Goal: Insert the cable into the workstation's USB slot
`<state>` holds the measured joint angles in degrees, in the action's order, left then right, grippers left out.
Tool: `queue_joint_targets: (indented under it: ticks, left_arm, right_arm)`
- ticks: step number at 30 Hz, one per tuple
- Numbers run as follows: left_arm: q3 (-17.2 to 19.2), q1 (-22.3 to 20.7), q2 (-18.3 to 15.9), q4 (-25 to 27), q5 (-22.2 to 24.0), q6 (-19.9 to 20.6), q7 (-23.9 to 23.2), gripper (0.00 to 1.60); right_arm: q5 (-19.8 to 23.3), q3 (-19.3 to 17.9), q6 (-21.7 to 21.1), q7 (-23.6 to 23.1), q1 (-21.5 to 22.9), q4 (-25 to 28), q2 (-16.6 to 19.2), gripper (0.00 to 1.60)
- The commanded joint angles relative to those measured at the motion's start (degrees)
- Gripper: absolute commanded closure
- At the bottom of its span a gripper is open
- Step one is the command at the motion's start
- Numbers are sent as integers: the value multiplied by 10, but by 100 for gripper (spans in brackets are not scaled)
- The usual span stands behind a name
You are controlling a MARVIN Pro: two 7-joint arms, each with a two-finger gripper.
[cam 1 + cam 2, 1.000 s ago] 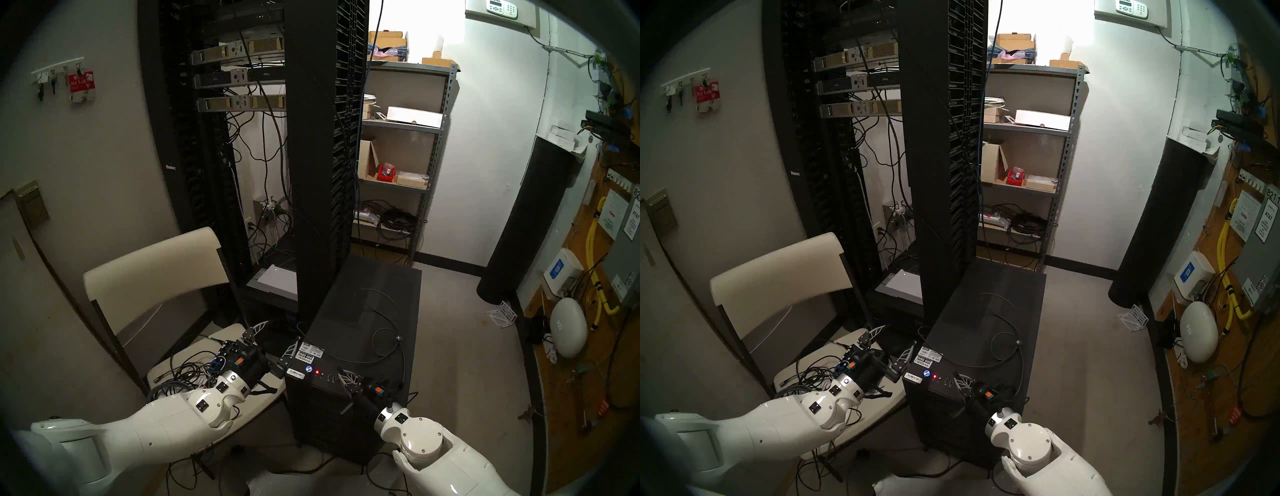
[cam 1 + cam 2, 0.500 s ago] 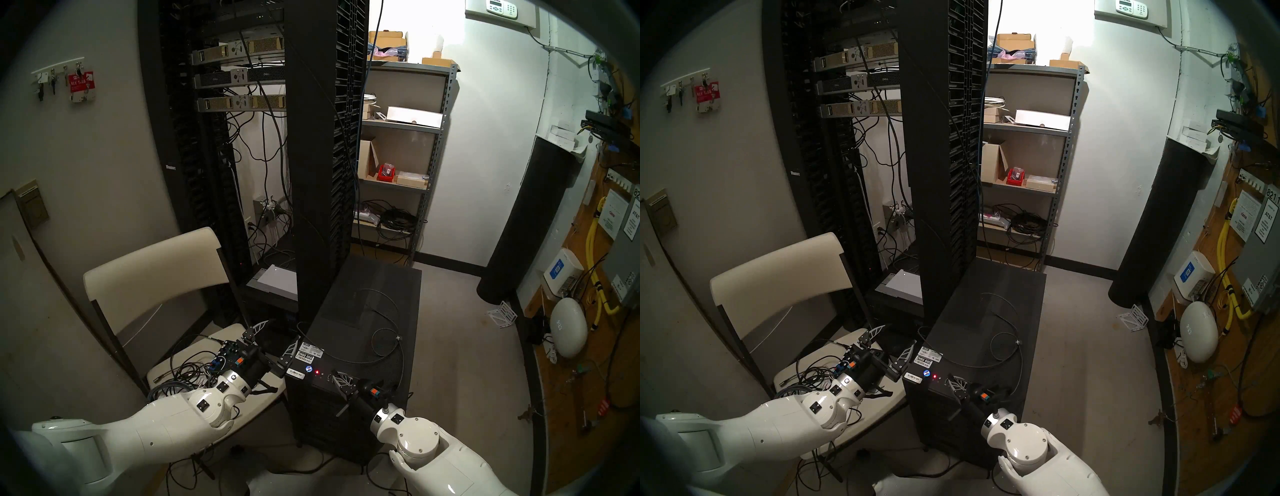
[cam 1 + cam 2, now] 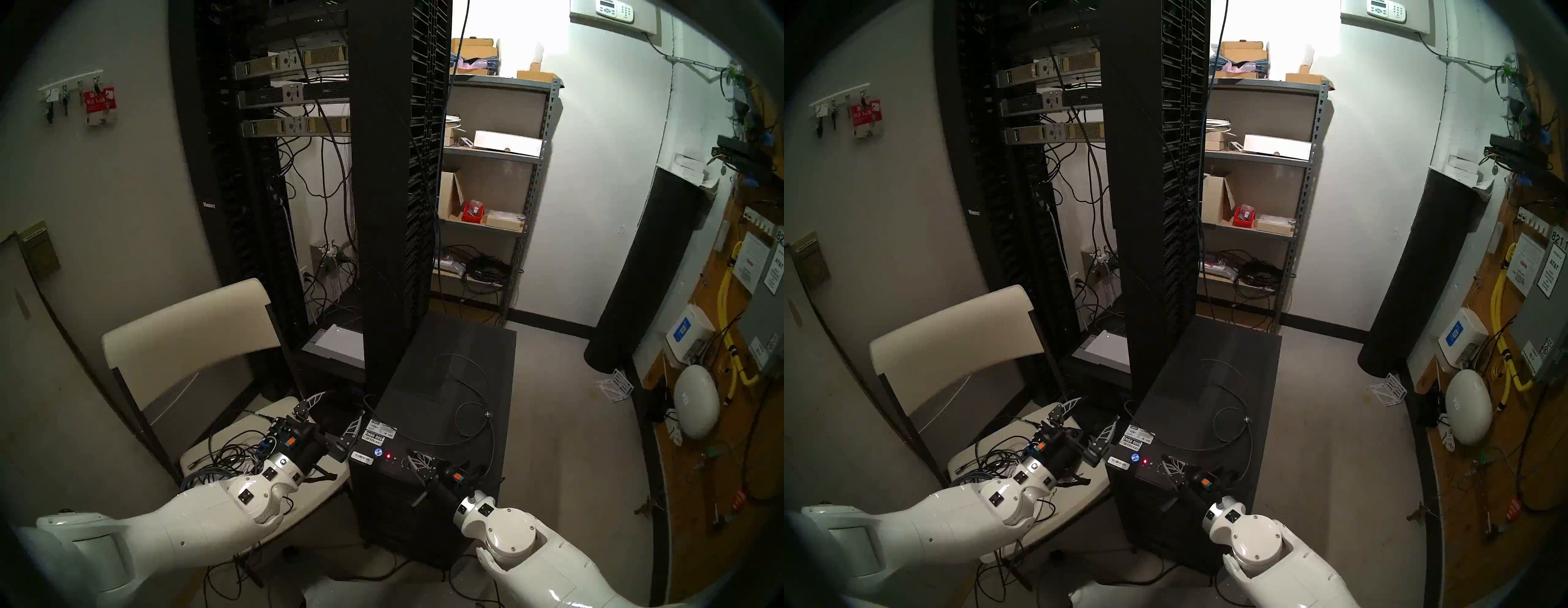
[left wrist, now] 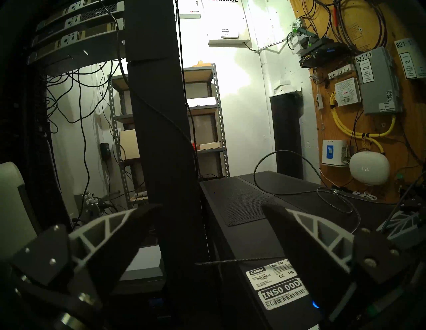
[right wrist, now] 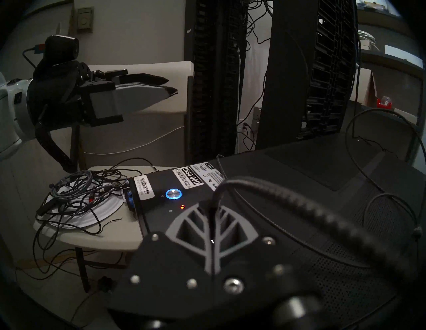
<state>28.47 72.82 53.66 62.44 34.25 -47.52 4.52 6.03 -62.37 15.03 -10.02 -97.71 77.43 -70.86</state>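
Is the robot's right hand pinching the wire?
Touching. In the right wrist view the right gripper has its jaws shut together, and the cable comes out from between them and arches back over the workstation.

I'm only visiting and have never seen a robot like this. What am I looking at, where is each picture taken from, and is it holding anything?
It is a robot with two white arms, each ending in a two-fingered gripper. The two wide pictures come from cameras on its head, looking down at its arms. The other two come from a camera on each wrist, so each shows that arm's own fingers up close.

The black box in the middle is the workstation, a tower computer with barcode stickers and a blue-lit button. A thin cable loops across its top. The right gripper is shut on the cable's end, right at the front ports by the button; whether the plug is in, I cannot tell. The left gripper is open and empty, beside the workstation. A heap of cords lies on the chair.
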Motion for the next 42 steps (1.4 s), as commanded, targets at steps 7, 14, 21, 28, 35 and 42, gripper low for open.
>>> queue_joint_targets:
  ticks: [7,14,21,28,35,42]
  left_arm:
    - [3,-5,4,9,-4,-4,-1,0]
    - [4,-5,5,7,-5,-5,-1,0]
    - [5,-5,5,7,-4,-5,1,0]
    - [4,-5,4,7,-2,-5,0,0]
    - [4,-5,5,6,-3,-5,2,0]
    - [3,-8,10,-4,-2,-9,-2,0]
  right_arm:
    - [11,0,-9,-9,-10,27,1,160]
    - [-9,7,-24,2,-13,30,0,160]
    - [-10,4,-37,10,-18,29,-2,160]
    - [-11,-3,-34,17,-13,26,-2,160]
    - [-12,-9,-25,14,-12,24,-3,160]
    - [-21,-10,-3,24,-9,13,-9,160]
